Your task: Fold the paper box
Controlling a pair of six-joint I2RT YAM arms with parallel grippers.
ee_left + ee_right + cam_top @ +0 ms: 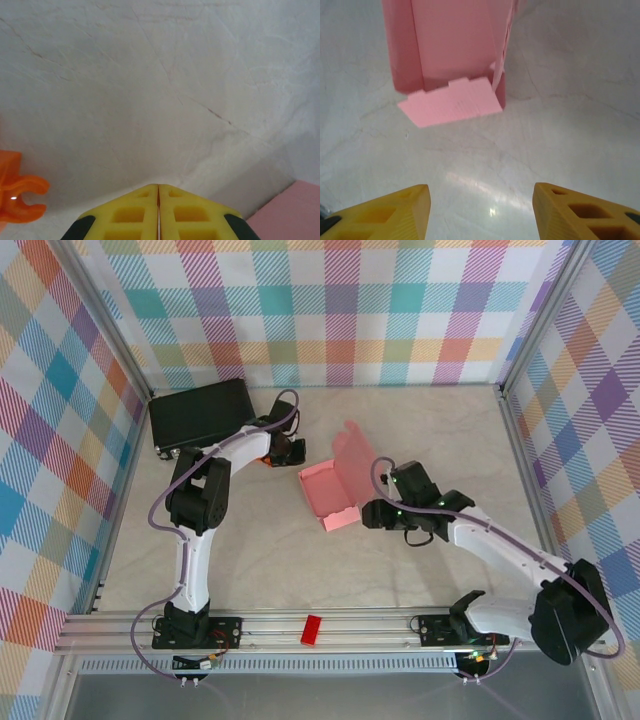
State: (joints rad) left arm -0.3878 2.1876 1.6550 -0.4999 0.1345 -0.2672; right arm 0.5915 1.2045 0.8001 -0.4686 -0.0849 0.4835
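The left gripper point(158, 210) pinched closed on nothing; the right gripper point(480, 210) gaped empty at four o'clock of the paper box point(335, 490), mid-table, lid raised. A black case point(203, 412) lay at ten o'clock on the marbled table point(300, 570), plaid walls point(340, 310) around.

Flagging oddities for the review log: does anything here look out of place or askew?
The paper box's lid stands open. A small red block sits on the front rail.
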